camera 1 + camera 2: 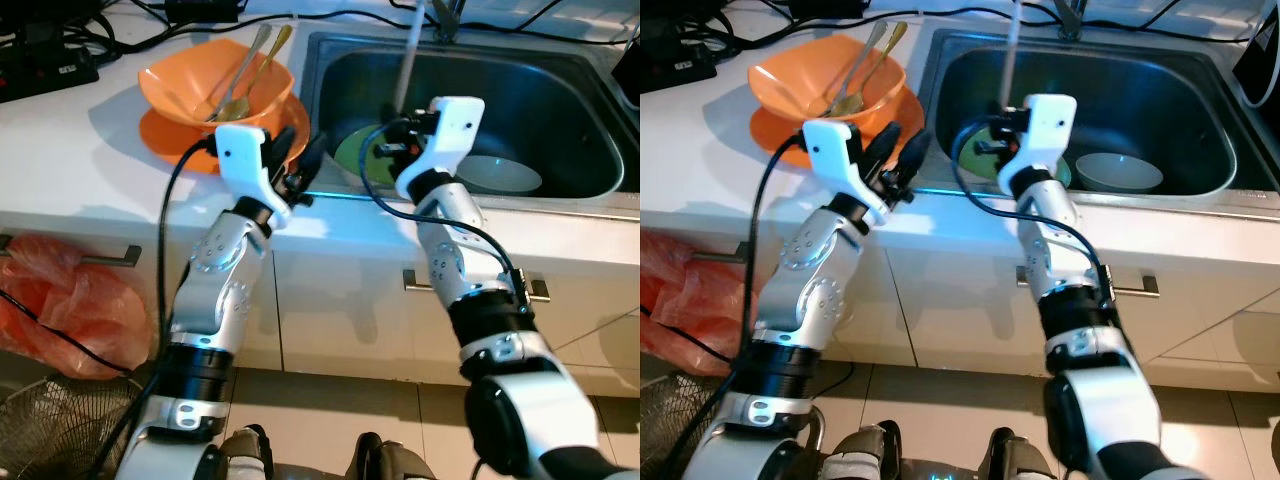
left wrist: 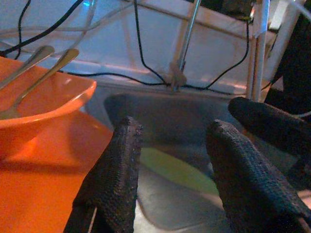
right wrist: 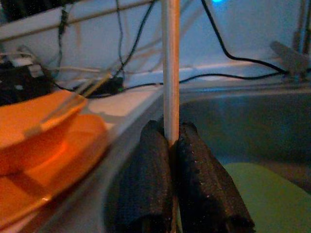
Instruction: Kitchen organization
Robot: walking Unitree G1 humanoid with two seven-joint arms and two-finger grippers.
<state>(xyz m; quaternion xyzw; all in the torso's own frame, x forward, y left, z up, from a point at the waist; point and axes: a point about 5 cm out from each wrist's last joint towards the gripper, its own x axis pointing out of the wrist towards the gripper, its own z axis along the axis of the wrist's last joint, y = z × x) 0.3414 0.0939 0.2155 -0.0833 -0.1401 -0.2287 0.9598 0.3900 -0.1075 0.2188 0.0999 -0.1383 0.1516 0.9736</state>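
Low in the frame stood white cabinet fronts (image 1: pixel 330 300), with a red plastic bag (image 1: pixel 70 300) at lower left. Above them, mid-frame, the left gripper (image 1: pixel 298 160) hovered over the counter edge with its fingers (image 2: pixel 114 179) spread apart, holding nothing, just beside the orange plate (image 1: pixel 170 135). The right gripper (image 3: pixel 170 160) was clamped on a thin pale chopstick (image 1: pixel 407 55) that stood nearly upright over the sink (image 1: pixel 560 100). Inside the basin lay a green plate (image 1: pixel 352 150) and a pale bowl (image 1: pixel 500 172). Toward the upper left, an orange bowl (image 1: pixel 190 85) sat on the orange plate and held metal utensils (image 1: pixel 245 65). Black cables (image 1: pixel 60 40) ran along the top.
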